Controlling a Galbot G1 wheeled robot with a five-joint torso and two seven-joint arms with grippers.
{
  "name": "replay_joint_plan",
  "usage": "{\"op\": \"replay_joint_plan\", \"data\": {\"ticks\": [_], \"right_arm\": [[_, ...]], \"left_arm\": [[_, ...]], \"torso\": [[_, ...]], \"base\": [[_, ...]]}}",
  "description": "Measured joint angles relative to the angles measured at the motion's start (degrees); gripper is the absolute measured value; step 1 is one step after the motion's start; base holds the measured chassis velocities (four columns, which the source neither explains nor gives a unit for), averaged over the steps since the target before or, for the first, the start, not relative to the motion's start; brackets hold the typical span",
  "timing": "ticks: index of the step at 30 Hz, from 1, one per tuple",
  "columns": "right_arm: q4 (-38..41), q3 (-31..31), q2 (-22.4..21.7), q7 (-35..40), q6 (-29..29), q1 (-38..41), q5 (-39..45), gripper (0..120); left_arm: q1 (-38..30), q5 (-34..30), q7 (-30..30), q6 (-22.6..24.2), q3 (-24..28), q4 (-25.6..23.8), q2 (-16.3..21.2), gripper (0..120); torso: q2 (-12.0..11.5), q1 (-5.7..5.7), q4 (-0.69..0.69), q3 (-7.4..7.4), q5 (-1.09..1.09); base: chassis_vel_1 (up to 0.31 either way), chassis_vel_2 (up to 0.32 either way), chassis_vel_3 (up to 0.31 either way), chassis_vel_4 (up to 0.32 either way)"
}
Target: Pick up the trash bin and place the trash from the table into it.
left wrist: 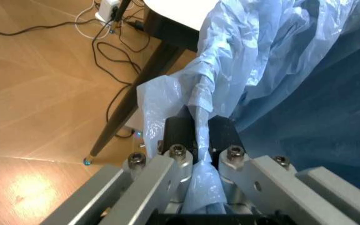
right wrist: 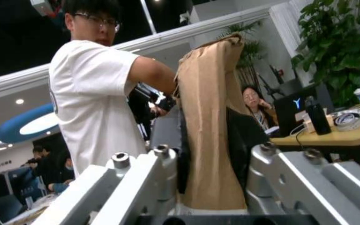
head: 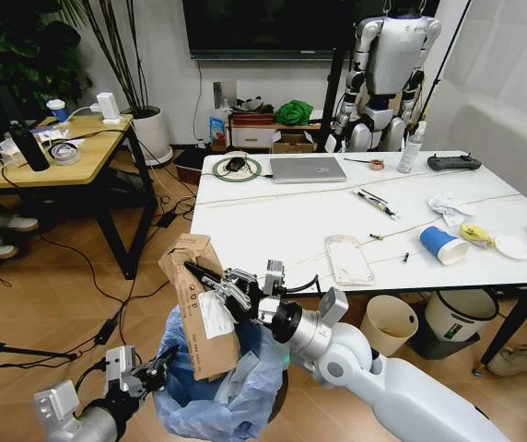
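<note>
Fingers [right wrist: 167,159] of the right gripper [head: 216,287] are clamped on the flattened brown cardboard box [head: 197,308], one black pad on each face, as the right wrist view shows. From the head view the box stands nearly upright, its lower end already inside the mouth of the trash bin [head: 210,391], its upper end tilted to the left.

Down at the near left, the left gripper [head: 146,371] is pinched shut on a twisted fold of the light-blue bag [left wrist: 205,117] that lines the bin, holding the bin off the wooden floor just in front of the table's near edge.

Judging by this, the step in hand is the drop of a piece of trash. The next move calls for the right jaws to part so the box slides down, with the left grip kept firm, since thin plastic can slip or tear under added weight.

More trash waits on the table: a white plastic packet [head: 348,260] near the front edge, a blue paper cup [head: 442,245] on its side to the right, a crumpled white tissue [head: 450,206] beyond it, and a white lid [head: 512,247] farther right.

A white label [head: 216,315] sits on the box, but its print cannot be read; no brand is legible anywhere.
</note>
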Motion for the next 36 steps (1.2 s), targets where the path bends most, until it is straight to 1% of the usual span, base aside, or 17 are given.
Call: {"op": "replay_joint_plan", "data": {"ticks": [3,4,5,8,10,13,14,15,18,21,25,27,28,29,30,32,36], "right_arm": [[-0.1,0.0,-0.1,0.0,0.1,-0.2,-0.2,31],[-0.1,0.1,-0.1,0.0,0.1,-0.2,-0.2,32],[-0.1,0.1,-0.1,0.0,0.3,-0.4,-0.3,41],[0.0,0.1,-0.2,0.0,0.3,-0.5,-0.3,48],[0.1,0.3,-0.4,-0.1,0.4,-0.9,-0.5,59],[0.4,0.4,-0.5,-0.3,0.4,-1.3,-0.7,69],[0.5,0.4,-0.6,-0.3,0.4,-1.5,-0.8,76],[0.5,0.4,-0.6,-0.3,0.4,-1.5,-0.8,76],[1.1,0.5,-0.8,-0.3,0.4,-1.6,-0.8,88],[1.6,0.7,-1.1,-0.3,0.4,-1.6,-0.8,95],[2.0,1.6,-1.3,-0.1,0.4,-1.9,-0.9,96],[2.1,3.8,-1.2,2.4,0.1,-2.4,-1.3,97],[2.1,5.8,-0.9,4.1,-0.4,-2.7,-1.5,97],[2.0,9.0,-0.6,7.6,-1.6,-3.1,-2.1,99],[2.0,9.0,-0.6,7.6,-1.6,-3.1,-2.1,99],[1.5,14.4,-0.8,13.5,-4.7,-4.0,-2.7,100],[-0.9,27.5,-3.0,26.9,-12.5,-7.2,-5.3,100]], "left_arm": [[-0.1,0.0,0.0,0.0,0.0,0.0,0.0,0],[-0.1,0.0,0.0,0.0,0.0,0.0,0.0,0],[-0.1,0.0,-0.1,0.0,0.0,0.1,0.0,0],[-0.1,0.0,-0.1,0.0,0.0,0.1,0.0,0],[-0.1,0.0,-0.1,0.0,0.0,0.1,-0.1,0],[0.0,0.0,-0.1,0.0,0.1,0.1,-0.3,0],[0.0,0.1,-0.1,0.0,0.2,0.0,-0.4,0],[0.0,0.1,-0.1,0.0,0.2,0.0,-0.4,0],[0.1,0.3,-0.1,0.0,0.2,-0.2,-0.7,0],[0.2,0.5,-0.1,0.0,0.2,-0.4,-1.0,0],[0.4,1.1,0.0,0.0,0.4,-0.5,-1.3,0],[0.4,2.1,0.3,0.0,0.8,-0.4,-1.5,0],[0.3,2.7,0.4,0.0,1.2,-0.2,-1.7,0],[0.2,3.4,0.5,-0.1,1.8,0.2,-1.9,0],[0.2,3.4,0.5,-0.1,1.8,0.2,-1.9,0],[0.1,4.1,0.5,-0.3,2.7,0.5,-2.1,0],[-0.4,4.8,0.5,-0.6,4.5,1.2,-1.9,0]], "torso": [[0.0,0.0,0.0,0.0,0.0],[0.0,0.0,0.0,0.0,0.0],[0.0,0.0,0.0,0.0,0.0],[0.0,0.0,0.0,0.0,0.0],[0.0,0.0,0.0,0.0,0.0],[0.0,0.0,0.0,0.0,0.0],[0.0,0.0,0.0,0.0,0.01],[0.0,0.0,0.0,0.0,0.01],[0.0,0.0,0.0,0.0,0.01],[0.0,0.0,0.0,0.0,0.0],[0.0,0.0,0.0,0.0,0.01],[0.0,0.0,0.0,0.0,0.01],[0.0,0.0,0.0,0.0,0.01],[0.0,0.0,0.01,0.0,0.01],[0.0,0.0,0.01,0.0,0.01],[0.0,0.0,0.01,0.0,0.02],[0.0,0.0,0.0,0.0,0.03]], "base": [[0.0,0.0,0.0,0.0],[0.0,0.0,0.0,0.0],[0.0,0.0,0.0,0.0],[0.0,0.0,0.0,0.0],[0.0,0.0,0.0,0.0],[0.0,0.0,0.0,0.0],[0.0,0.0,0.0,0.0],[0.0,0.0,0.0,0.0],[0.0,0.0,0.0,0.0],[0.0,0.0,0.0,0.0],[0.0,0.0,0.0,0.0],[0.0,0.0,0.0,0.0],[0.0,0.0,0.0,0.0],[0.0,0.0,0.0,0.0],[0.0,0.0,0.0,0.0],[0.0,0.0,0.0,0.0],[0.0,0.0,0.0,0.0]]}}
